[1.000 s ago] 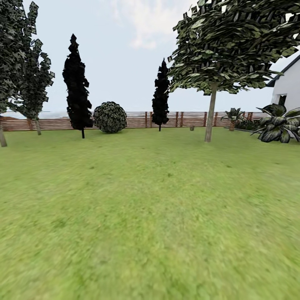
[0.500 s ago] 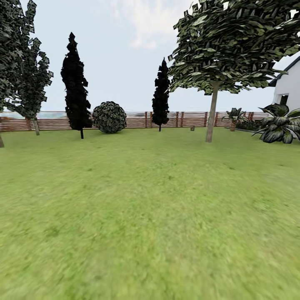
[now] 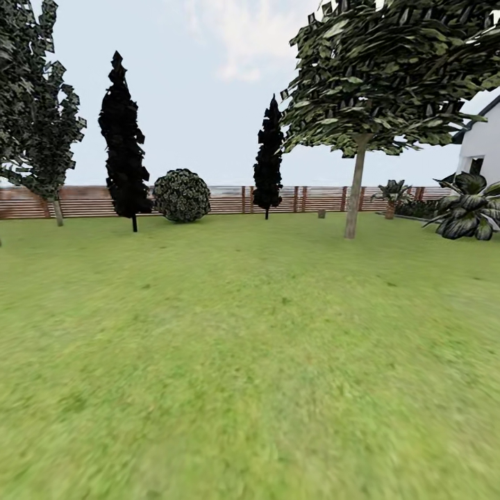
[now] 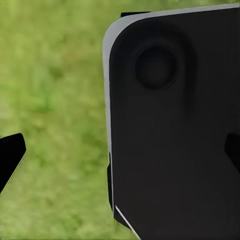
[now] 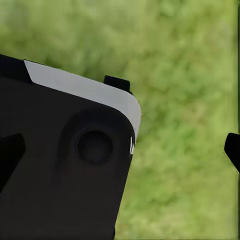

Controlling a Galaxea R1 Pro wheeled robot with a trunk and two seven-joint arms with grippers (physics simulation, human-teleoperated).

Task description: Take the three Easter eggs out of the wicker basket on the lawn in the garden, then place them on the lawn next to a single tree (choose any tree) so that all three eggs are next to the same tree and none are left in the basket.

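The lawn (image 3: 250, 347) spreads wide and green ahead of me in the head view. A tree (image 3: 355, 194) with a pale straight trunk and a broad leafy canopy stands at the far right of the grass. The Easter eggs and the wicker basket are out of view. My left gripper (image 4: 121, 152) is open, its dark fingertips (image 4: 10, 156) set wide apart over grass and a dark body panel. In the right wrist view my right gripper (image 5: 121, 150) is open as well, with nothing between its fingertips (image 5: 232, 149).
A brown slat fence (image 3: 229, 200) closes the far side. Two dark conifers (image 3: 125, 146) and a round shrub (image 3: 182, 196) stand before it, with leafy trees (image 3: 38, 118) at left. Spiky plants (image 3: 469, 215) and a white house (image 3: 482, 146) are at right. A small brownish object (image 3: 321, 214) by the fence is too far to identify.
The whole head view has shifted slightly: left trees drift left and the right tree drifts right and grows, so the camera has moved forward. Nothing in the garden itself moved.
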